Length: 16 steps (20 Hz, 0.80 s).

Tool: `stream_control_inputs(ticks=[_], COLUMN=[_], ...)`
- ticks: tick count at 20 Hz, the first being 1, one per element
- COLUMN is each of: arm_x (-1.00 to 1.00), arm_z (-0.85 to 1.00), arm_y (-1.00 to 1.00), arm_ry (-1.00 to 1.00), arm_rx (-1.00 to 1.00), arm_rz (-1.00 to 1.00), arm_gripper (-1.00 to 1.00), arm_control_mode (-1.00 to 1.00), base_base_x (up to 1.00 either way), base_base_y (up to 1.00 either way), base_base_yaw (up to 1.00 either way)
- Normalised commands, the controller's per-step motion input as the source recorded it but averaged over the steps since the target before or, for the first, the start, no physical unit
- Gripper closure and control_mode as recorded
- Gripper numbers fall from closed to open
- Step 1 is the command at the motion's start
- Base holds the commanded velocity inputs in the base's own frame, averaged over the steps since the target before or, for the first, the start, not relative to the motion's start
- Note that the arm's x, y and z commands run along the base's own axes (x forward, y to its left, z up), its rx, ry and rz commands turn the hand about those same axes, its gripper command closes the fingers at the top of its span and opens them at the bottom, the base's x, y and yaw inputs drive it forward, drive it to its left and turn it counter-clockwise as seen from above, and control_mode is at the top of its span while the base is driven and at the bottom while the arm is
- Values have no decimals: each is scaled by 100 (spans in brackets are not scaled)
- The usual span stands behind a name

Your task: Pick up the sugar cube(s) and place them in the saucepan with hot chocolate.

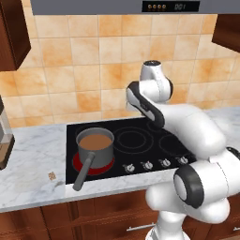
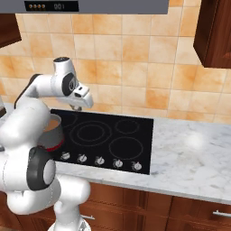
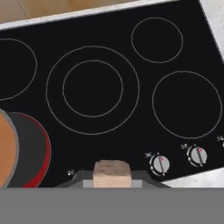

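In the hand view a pale tan sugar cube (image 3: 113,171) sits between my gripper's (image 3: 113,180) finger tips, which are shut on it. The gripper hangs over the middle of the black cooktop (image 3: 109,65). It shows in the right base view as the gripper (image 2: 77,107), right of the pan. The grey saucepan (image 1: 95,145) with brown hot chocolate stands on the glowing red front-left burner, its long handle (image 1: 83,174) pointing toward the counter's front edge. The saucepan (image 3: 5,148) is at the hand view's left edge and, in the right base view, is half hidden by my arm. Another tiny tan speckled cube (image 1: 51,176) lies on the counter left of the stove.
Control knobs (image 1: 146,164) line the cooktop's front edge. A dark coffee machine (image 1: 3,140) stands at the far left of the marble counter (image 2: 194,153). A range hood (image 1: 122,6) hangs overhead, and wooden cabinets flank it.
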Motion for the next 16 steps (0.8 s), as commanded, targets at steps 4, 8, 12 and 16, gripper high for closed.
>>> stream_control_inputs(ticks=[4, 8, 12, 16], arm_x=[26, 26, 39, 30], arm_z=[-4, -17, -64, -71], arm_y=[100, 100, 100, 93], arm_ry=[11, 8, 11, 12], arm_rx=[-16, 0, 6, 6], arm_rz=[5, 9, 18, 28], arm_gripper=[100, 100, 100, 100], arm_control_mode=[-100, -100, -100, -100], base_base_x=[0, 0, 0, 0], base_base_y=[0, 0, 0, 0], base_base_yaw=[0, 0, 0, 0])
